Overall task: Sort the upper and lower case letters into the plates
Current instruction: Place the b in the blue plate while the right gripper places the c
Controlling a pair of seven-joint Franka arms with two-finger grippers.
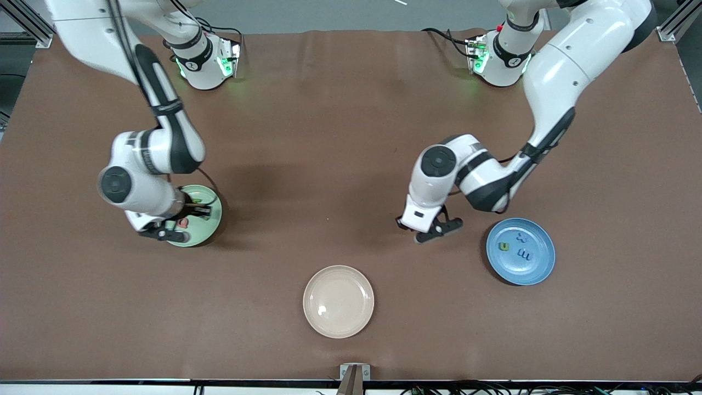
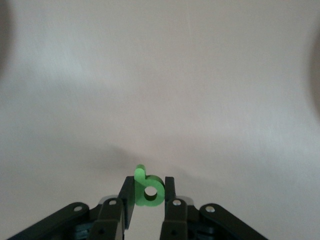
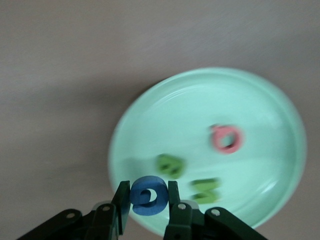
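Observation:
My right gripper (image 3: 148, 192) is shut on a blue capital G (image 3: 148, 196), held over the rim of the pale green plate (image 3: 165, 115). In that plate lie a red Q (image 3: 226, 138) and two green letters (image 3: 170, 165) (image 3: 205, 190). The front view shows this gripper (image 1: 167, 235) at the pale green plate's (image 1: 211, 225) edge. My left gripper (image 2: 149, 189) is shut on a small green b (image 2: 148, 192) over bare table. In the front view it (image 1: 439, 229) hangs beside the blue plate (image 1: 540, 269), which holds a green letter (image 1: 503, 246), a blue x (image 1: 522, 238) and a blue m (image 1: 525, 254).
A cream-beige plate (image 1: 338, 301) with nothing in it sits nearest the front camera, midway along the table. Brown table (image 1: 329, 164) spreads around all three plates. Both arms' bases stand along the edge farthest from the front camera.

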